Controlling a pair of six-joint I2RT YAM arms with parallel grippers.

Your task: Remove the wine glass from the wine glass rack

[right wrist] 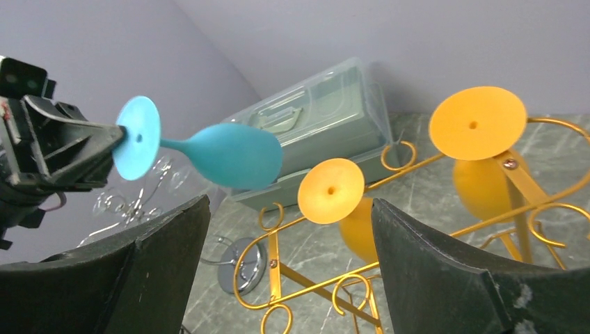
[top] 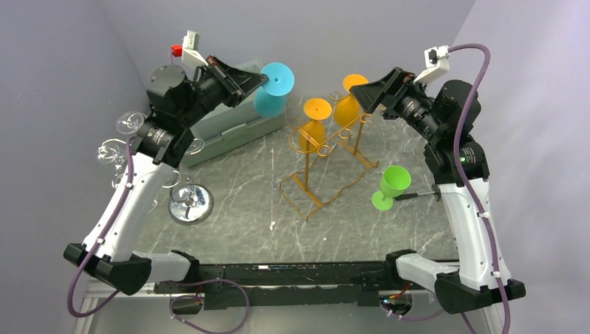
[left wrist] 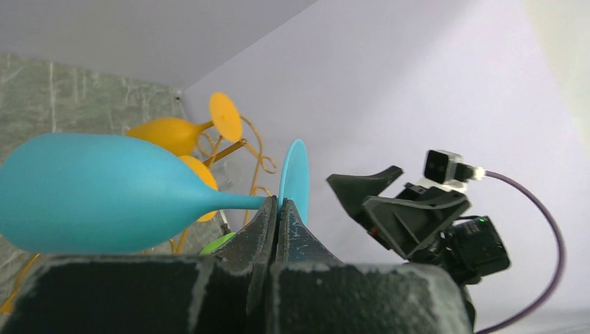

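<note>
got a teal wine glass pinched by the stem, right up against the foot, in the tightly shut left tool. held tilted upside down up in the air, bowl pointing down, fully clear of the wine glass rack and off to its left. hanging over the far-left part of the counter, above a grey-green plastic box; can't tell if touching the box or not.

same grip up close from the left wrist cam: teal wine glass stem clamped btw the two fingers of the left tool, foot disc poking up just past them.

over on the other side, right tool spread wide w/ nothing in it, hovering by the far end of the rack. from its own cam, fingers well apart, framing the rack and the teal glass beyond.

also on the rack: two orange glasses hung upside down from the top hooks. green glass standing upright on the counter just right of the rack, near the right arm. chrome stand w/ clear glasses down by the left arm.
</note>
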